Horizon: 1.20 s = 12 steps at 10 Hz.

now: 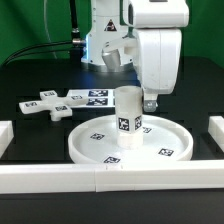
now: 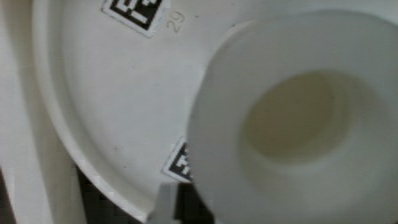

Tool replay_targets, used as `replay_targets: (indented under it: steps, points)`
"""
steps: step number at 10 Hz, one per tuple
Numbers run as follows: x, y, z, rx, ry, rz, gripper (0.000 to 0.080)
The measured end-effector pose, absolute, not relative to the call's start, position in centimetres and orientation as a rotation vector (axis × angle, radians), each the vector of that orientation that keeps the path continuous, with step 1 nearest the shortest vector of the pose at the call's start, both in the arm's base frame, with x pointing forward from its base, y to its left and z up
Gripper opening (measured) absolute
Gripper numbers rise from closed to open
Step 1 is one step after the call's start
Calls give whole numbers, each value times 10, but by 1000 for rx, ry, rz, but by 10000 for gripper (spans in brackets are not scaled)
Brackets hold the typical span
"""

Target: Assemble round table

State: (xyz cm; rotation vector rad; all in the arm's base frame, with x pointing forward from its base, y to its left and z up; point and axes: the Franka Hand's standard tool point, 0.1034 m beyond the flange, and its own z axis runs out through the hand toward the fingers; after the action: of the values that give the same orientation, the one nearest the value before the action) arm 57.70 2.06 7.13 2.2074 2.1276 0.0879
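The large round disc (image 1: 130, 145) lies flat near the front rail, tags showing on its face. The short thick cylinder leg (image 1: 127, 112) stands upright on the middle of the disc. My gripper (image 1: 150, 103) hangs just to the exterior view's right of the leg's top, shut, with nothing seen between its fingers. The cross-shaped foot piece (image 1: 48, 104) lies on the black table to the exterior view's left. In the wrist view the leg's hollow end (image 2: 302, 120) fills most of the picture over the disc (image 2: 98, 110), and one finger (image 2: 167, 206) shows at the edge.
Long white border rails run along the front (image 1: 110, 181) and both sides (image 1: 5, 132) (image 1: 214, 131). A flat white piece with tags (image 1: 95, 97) lies behind the disc. The arm's white base (image 1: 105, 45) stands at the back.
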Motion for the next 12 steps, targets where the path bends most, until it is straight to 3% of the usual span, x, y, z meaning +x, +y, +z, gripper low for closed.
replay_targets:
  steps: [5, 7, 8, 9, 10, 11, 12]
  points:
    - [577, 17, 76, 2191, 2140, 86, 1]
    - [577, 17, 75, 2188, 2144, 84, 49]
    - [577, 15, 75, 2183, 2149, 83, 249]
    - [577, 13, 77, 2183, 2147, 82, 249]
    - [574, 10, 78, 2182, 2151, 69, 431]
    - [573, 7, 79, 2187, 2146, 67, 431]
    - [573, 4, 79, 2194, 2137, 69, 590]
